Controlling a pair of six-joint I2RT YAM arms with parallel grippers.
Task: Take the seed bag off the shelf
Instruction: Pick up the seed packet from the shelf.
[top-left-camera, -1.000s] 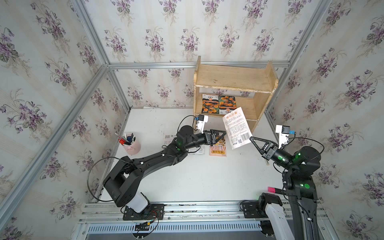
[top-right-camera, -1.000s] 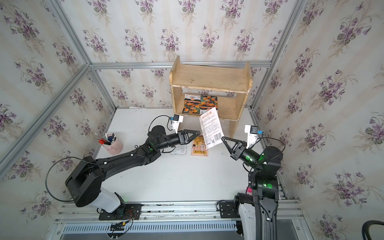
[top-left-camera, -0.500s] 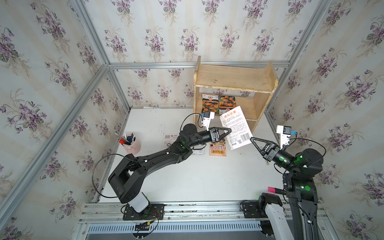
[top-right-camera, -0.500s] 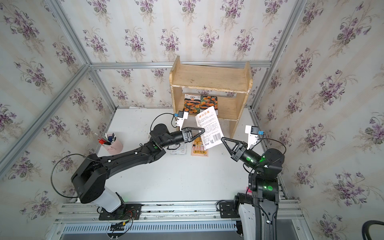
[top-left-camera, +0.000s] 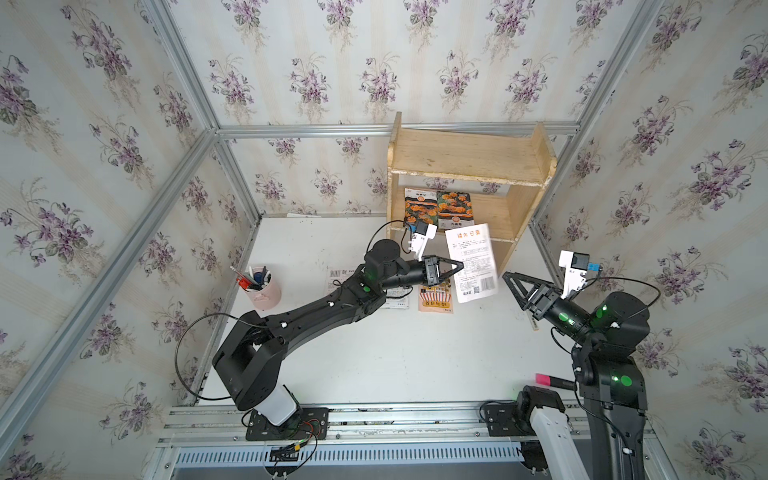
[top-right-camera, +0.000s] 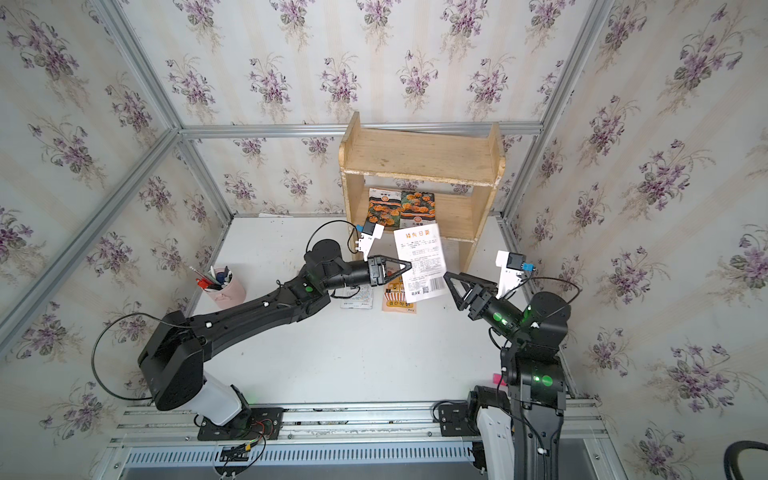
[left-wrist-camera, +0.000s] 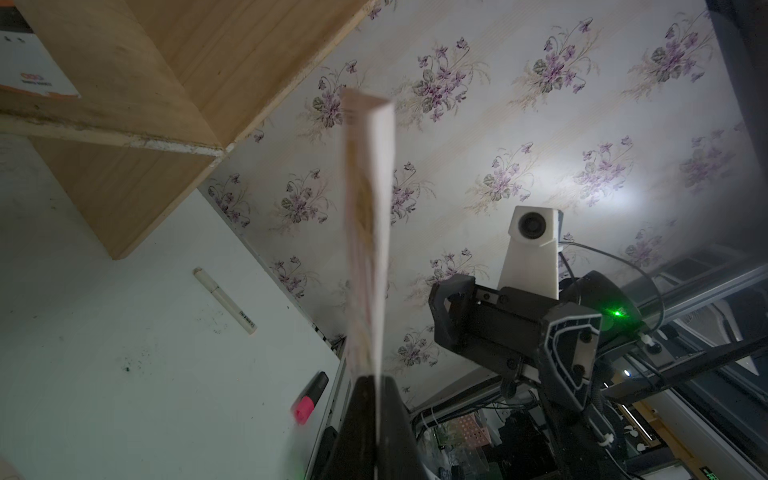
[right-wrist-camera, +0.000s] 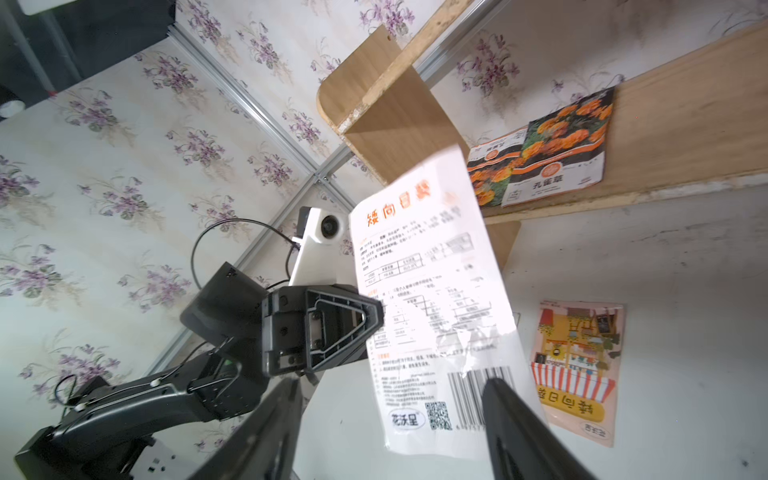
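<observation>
Both top views: white seed bag (top-left-camera: 471, 266) clear of shelf (top-left-camera: 469, 153), midair over table (top-left-camera: 374, 353), long axis steep, top end toward shelf. Left gripper (top-left-camera: 459, 265) clamped on its side edge. Right gripper (top-left-camera: 510, 284) spread, empty, just beside lower corner.
Left wrist: white seed bag (left-wrist-camera: 370, 228) edge-on, blurred.
Right wrist: barcode end between spread fingers (right-wrist-camera: 515, 424); contact unclear.

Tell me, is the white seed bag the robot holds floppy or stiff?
Probably light: the left gripper holds the white seed bag up by one edge. Likely bendy too: it looks paper-thin edge-on and crinkled near its barcode.
</observation>
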